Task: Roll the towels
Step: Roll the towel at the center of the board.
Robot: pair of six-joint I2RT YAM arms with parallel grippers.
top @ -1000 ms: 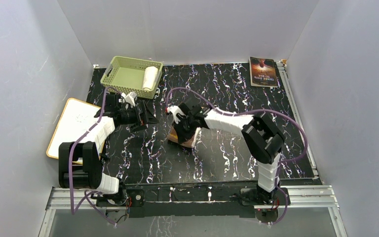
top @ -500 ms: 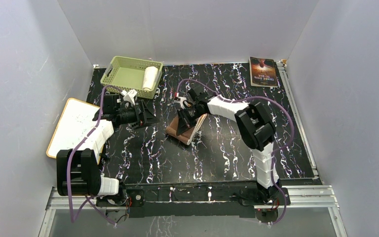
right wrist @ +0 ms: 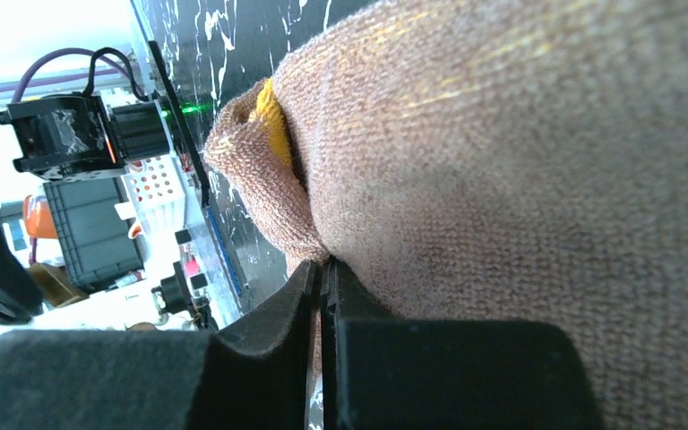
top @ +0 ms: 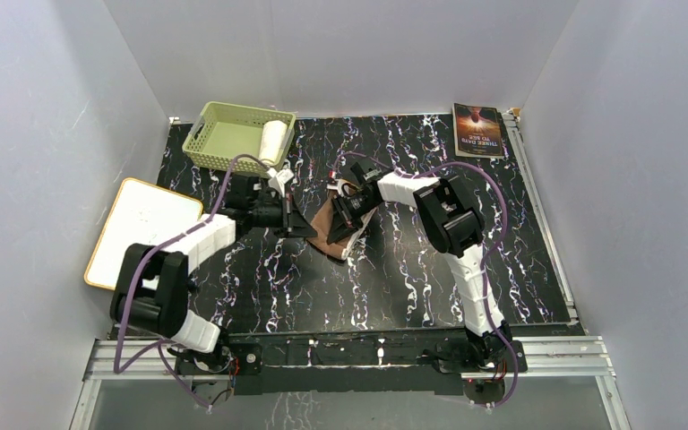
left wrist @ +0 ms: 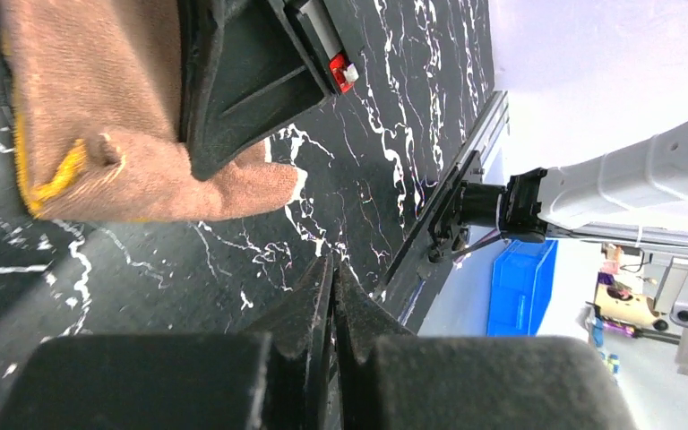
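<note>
Bench (top: 394, 278): black, white-veined.

Left pincer (top: 303, 226): closed, nothing between its fingers. It is raised over the bench, just beside the left edge of the brown towel (top: 330, 236) but not touching it.

Brown towel: mid-bench, partly bunched, with a yellow patch showing at one fold.

Right pincer (top: 350, 213): closed on a fold of the brown towel, at the towel's near left.

Board (top: 139, 231): at the left, overhanging the bench edge.

Basket (top: 219, 139): far left. The white towel (top: 273, 141) lies rolled inside, against the right wall.

Book (top: 478, 131): far right corner.
</note>
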